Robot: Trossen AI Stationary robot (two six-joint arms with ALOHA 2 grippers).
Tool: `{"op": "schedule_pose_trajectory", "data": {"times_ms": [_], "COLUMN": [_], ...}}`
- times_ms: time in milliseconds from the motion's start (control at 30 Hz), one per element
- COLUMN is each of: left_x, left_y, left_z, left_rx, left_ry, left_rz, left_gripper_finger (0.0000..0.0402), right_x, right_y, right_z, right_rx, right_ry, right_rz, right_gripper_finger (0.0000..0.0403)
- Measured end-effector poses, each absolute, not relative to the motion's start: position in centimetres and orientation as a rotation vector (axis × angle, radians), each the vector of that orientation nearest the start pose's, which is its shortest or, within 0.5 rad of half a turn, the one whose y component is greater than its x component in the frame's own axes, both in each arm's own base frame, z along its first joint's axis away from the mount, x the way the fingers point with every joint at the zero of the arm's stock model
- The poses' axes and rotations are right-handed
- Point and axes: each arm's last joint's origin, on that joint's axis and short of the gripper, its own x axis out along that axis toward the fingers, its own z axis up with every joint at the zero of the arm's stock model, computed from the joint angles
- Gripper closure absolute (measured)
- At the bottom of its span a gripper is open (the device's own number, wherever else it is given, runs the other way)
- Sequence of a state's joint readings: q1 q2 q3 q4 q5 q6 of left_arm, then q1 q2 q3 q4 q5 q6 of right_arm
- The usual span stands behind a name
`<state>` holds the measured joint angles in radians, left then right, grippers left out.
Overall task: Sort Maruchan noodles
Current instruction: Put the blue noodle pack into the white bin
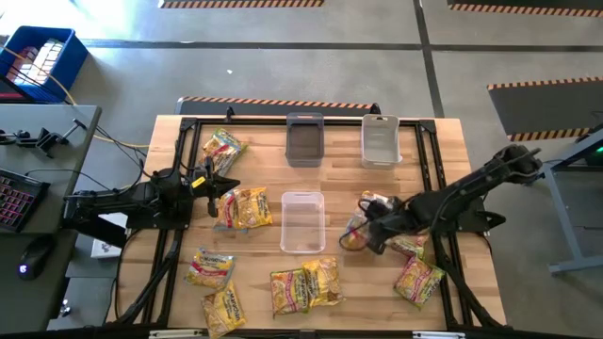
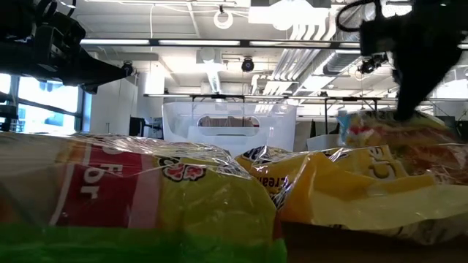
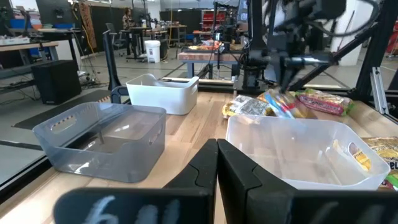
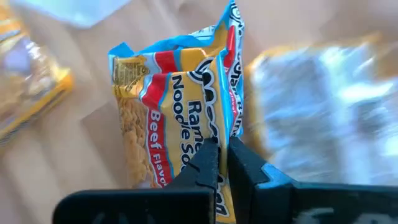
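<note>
- My right end effector (image 4: 217, 155) is pinched shut on a beef packet (image 4: 180, 106), blue-edged with yellow and red print, its crinkled plastic caught between the two dark fingers.
- In the high view that right end effector (image 1: 366, 229) sits right of centre on the tabletop (image 1: 433, 132), with the beef packet (image 1: 356, 232) bunched under it, just right of the clear bin.
- My left end effector (image 3: 217, 165) is closed on nothing, its fingers pressed together; in the high view it (image 1: 215, 195) lies at the left of the frame, above a yellow packet (image 1: 243, 208).
- The clear bin (image 1: 302, 221) stands in the middle of the tabletop.
- A grey bin (image 1: 304, 138) and a white bin (image 1: 381, 139) stand side by side along the upper edge, apart from each other.
- One packet (image 1: 222, 148) lies at upper left, near the grey bin.
- At lower left lie two yellow packets (image 1: 210, 267), one below the other (image 1: 224, 310).
- Below the clear bin a pair of packets (image 1: 306, 285) overlap.
- At lower right another packet (image 1: 418, 280) lies flat, and one more (image 1: 407, 246) shows partly under my right arm.
- In the low view, packets (image 2: 146, 197) fill the foreground, with the clear bin (image 2: 230, 124) behind them.
</note>
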<state>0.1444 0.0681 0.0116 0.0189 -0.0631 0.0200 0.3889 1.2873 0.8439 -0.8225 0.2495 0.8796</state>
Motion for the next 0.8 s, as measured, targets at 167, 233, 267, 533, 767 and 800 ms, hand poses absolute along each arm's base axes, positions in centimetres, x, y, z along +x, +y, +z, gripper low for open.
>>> {"op": "schedule_pose_trajectory", "data": {"times_ms": [167, 233, 267, 533, 767, 800], "left_x": [10.0, 10.0, 10.0, 10.0, 10.0, 10.0], "left_y": [1.6, 1.6, 1.6, 1.6, 1.6, 1.6], "left_z": [16.4, 16.4, 16.4, 16.4, 16.4, 16.4], "left_rx": [0.018, 0.018, 0.018, 0.018, 0.018, 0.018], "left_ry": [0.04, 0.04, 0.04, 0.04, 0.04, 0.04], "left_rz": [0.207, 0.207, 0.207, 0.207, 0.207, 0.207], "left_gripper_finger": [0.0401, 0.0401, 0.0401, 0.0401, 0.0401, 0.0401], "right_x": [21.7, 21.9, 22.0, 22.5, 22.8, 22.8], "right_y": [5.3, 4.2, 3.6, -2.6, -9.1, -10.0], "right_z": [25.3, 27.0, 27.8, 31.6, 31.3, 31.1], "right_rx": [0.149, 0.042, -0.013, -0.501, -0.682, -0.697], "right_ry": [1.128, 1.119, 1.115, 1.133, 1.239, 1.244], "right_rz": [-0.473, -0.515, -0.54, -0.779, -0.803, -0.786], "right_gripper_finger": [0.0402, 0.0402, 0.0402, 0.0402, 0.0402, 0.0402]}}
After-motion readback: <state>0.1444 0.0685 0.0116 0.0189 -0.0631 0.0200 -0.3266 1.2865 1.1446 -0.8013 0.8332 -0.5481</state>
